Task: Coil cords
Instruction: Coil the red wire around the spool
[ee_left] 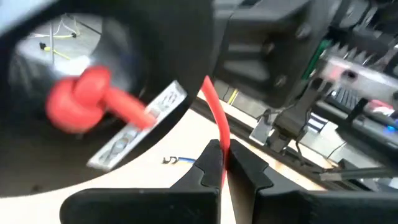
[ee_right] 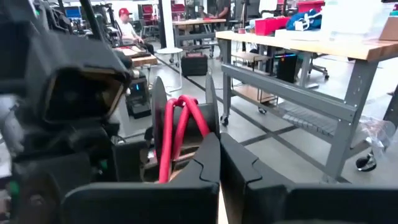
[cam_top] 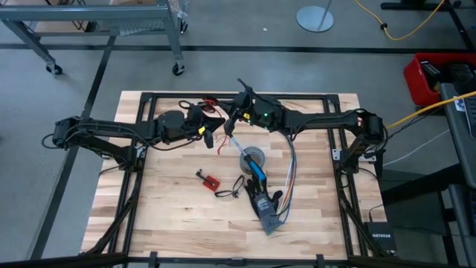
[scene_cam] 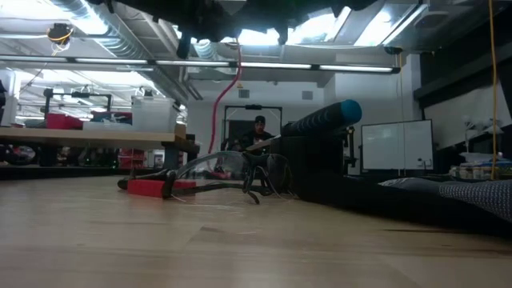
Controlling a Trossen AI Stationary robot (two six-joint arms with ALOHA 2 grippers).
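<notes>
Both arms meet above the far table edge. Left gripper (ee_left: pixel 222 163) pinched shut on a thin glossy red cord (ee_left: pixel 217 124); right gripper (ee_right: pixel 219 163) closed beside looped red cord (smooth, rubbery). White label (ee_left: pixel 140 124), writing unreadable.

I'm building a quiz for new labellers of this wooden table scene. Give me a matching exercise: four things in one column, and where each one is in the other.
Things:
1. round grey tape roll
2. small red board
3. multicoloured ribbon wires
4. thin red cord

Places:
A. pinched in the shut left gripper
B. flat on the wooden table, on the left arm's side of the roll
C. near the table's middle
D. trailing along the right arm's side of the roll

Pairs: 1-C, 2-B, 3-D, 4-A
</notes>
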